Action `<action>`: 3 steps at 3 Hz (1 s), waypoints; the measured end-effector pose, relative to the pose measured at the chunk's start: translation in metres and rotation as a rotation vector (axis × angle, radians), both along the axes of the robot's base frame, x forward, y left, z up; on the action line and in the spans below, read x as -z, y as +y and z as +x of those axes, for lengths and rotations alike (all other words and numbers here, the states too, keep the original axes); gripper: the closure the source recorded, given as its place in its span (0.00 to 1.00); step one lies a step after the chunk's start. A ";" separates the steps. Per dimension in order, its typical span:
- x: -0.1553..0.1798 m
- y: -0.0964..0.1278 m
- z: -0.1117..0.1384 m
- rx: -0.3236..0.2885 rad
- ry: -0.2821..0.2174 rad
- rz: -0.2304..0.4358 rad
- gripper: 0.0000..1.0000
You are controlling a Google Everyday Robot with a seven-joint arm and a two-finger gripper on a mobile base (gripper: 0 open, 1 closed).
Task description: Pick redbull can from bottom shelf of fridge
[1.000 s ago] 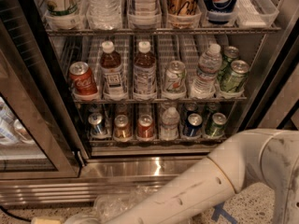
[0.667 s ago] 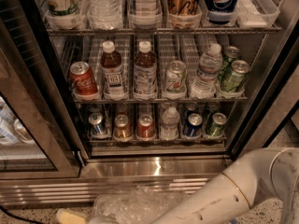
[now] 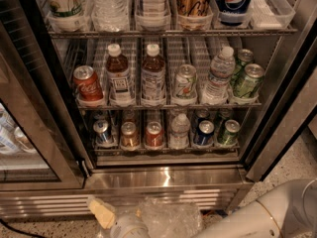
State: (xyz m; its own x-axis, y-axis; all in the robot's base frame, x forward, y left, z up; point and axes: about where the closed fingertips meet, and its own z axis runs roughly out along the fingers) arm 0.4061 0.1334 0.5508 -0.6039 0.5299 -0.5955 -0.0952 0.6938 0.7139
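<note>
The fridge [image 3: 163, 177] stands open with its racks of drinks in view. On the bottom shelf [image 3: 163, 148] the redbull can [image 3: 103, 132], light blue and silver, stands at the far left in a clear lane tray. To its right stand two copper-red cans [image 3: 130, 135], a small water bottle [image 3: 179, 130], a navy-blue can [image 3: 204, 133] and a green can [image 3: 228, 132]. My gripper [image 3: 102, 214] is low at the picture's bottom edge, below the fridge's steel base and well under the redbull can, holding nothing. Behind its wrist lies clear plastic [image 3: 166, 217] on the floor.
My white arm [image 3: 267, 212] comes in from the bottom right. The glass door [image 3: 29, 133] hangs open at the left, the dark frame [image 3: 282, 128] runs down the right. The middle rack holds a red cola can [image 3: 88, 83], bottles and green cans.
My arm has dropped lower in the picture, uncovering the steel base. The gripper has moved right and slightly up along the bottom edge. The drinks have not moved.
</note>
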 end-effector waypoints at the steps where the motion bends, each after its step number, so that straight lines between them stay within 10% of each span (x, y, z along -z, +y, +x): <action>1: -0.042 0.012 0.034 -0.016 -0.145 0.005 0.00; 3: -0.098 0.083 0.073 -0.070 -0.283 -0.224 0.00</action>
State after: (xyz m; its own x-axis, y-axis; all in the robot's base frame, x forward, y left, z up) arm 0.4789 0.2166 0.6488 -0.4290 0.3307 -0.8406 -0.3195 0.8148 0.4837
